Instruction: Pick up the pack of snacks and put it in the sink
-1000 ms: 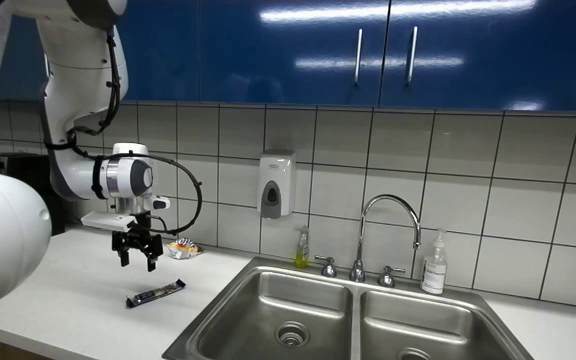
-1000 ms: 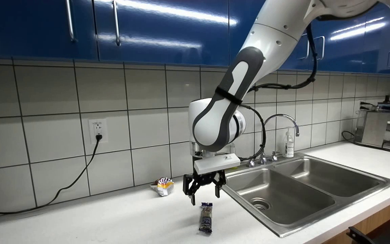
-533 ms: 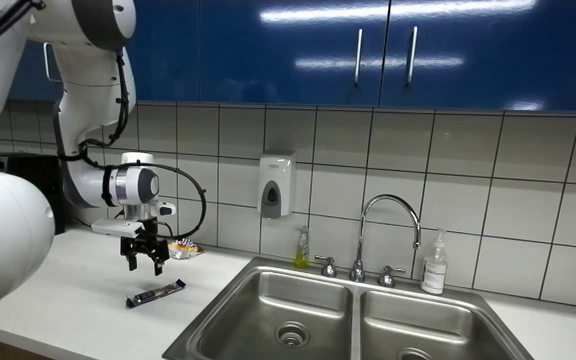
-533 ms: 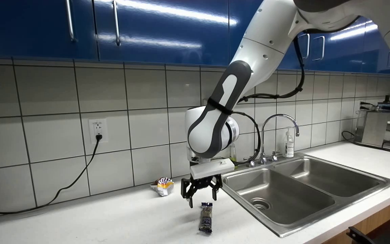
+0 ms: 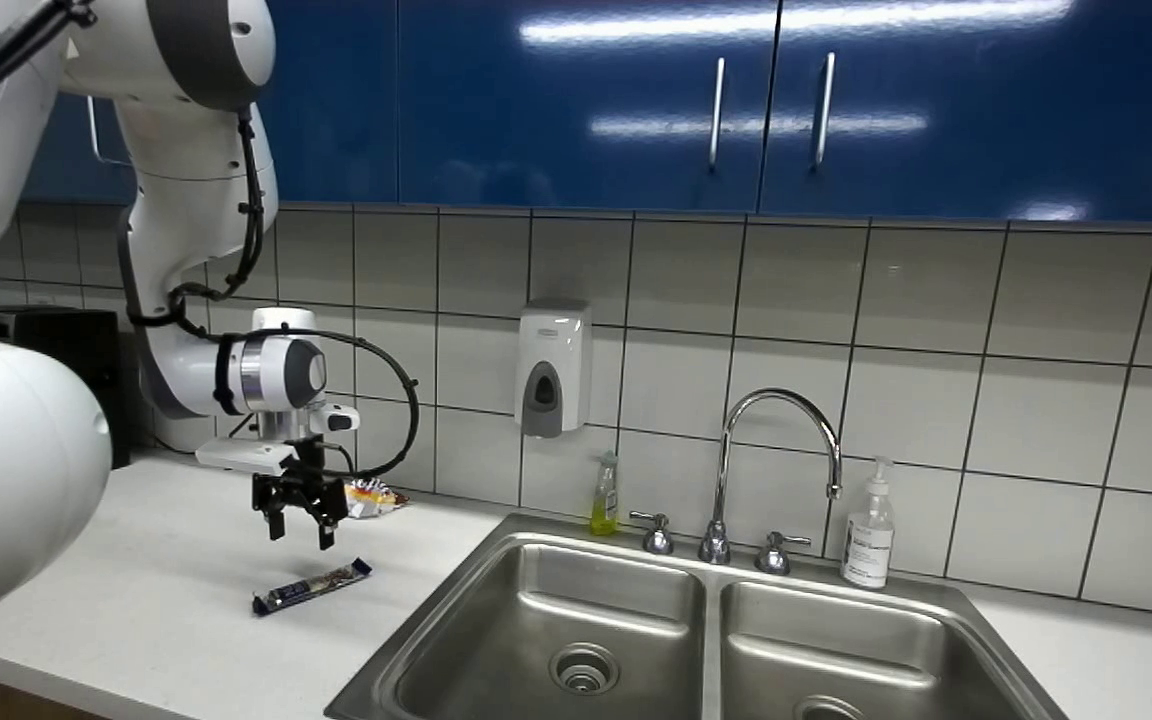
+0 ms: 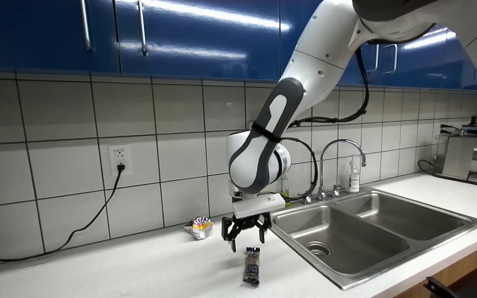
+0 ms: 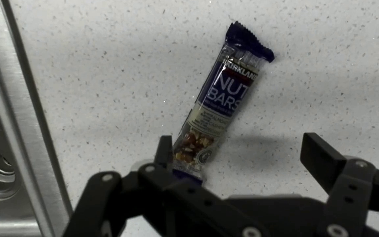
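The pack of snacks is a slim dark nut bar packet lying flat on the white counter, seen in both exterior views. In the wrist view the packet lies slanted, its lower end partly behind a finger. My gripper is open and empty, above the counter and apart from the packet; it also shows in an exterior view. In the wrist view the gripper has its left finger over the packet's lower end. The double steel sink is beside the packet, its rim at the wrist view's left.
A crumpled snack bag lies near the tiled wall behind the gripper. A curved tap, a yellow-green bottle and a white pump bottle stand along the sink's back. A soap dispenser hangs on the wall.
The arm has moved to the right and a little down in an exterior view, bringing the gripper closer to the packet. The gripper stays open; the packet has not moved.
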`<action>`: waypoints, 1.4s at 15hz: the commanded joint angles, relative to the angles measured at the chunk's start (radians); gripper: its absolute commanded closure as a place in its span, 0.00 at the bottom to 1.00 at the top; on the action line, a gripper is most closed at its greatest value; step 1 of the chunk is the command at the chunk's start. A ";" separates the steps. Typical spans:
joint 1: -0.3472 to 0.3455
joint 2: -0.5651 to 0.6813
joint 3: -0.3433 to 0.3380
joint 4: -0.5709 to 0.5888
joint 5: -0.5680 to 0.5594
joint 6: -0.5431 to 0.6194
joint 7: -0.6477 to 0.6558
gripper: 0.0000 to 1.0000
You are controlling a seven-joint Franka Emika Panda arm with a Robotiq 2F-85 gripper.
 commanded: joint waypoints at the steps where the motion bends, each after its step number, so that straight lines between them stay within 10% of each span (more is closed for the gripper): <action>1: 0.019 0.008 -0.017 0.013 0.015 0.002 0.024 0.00; 21: 0.022 -0.019 -0.037 -0.046 0.022 0.008 0.060 0.00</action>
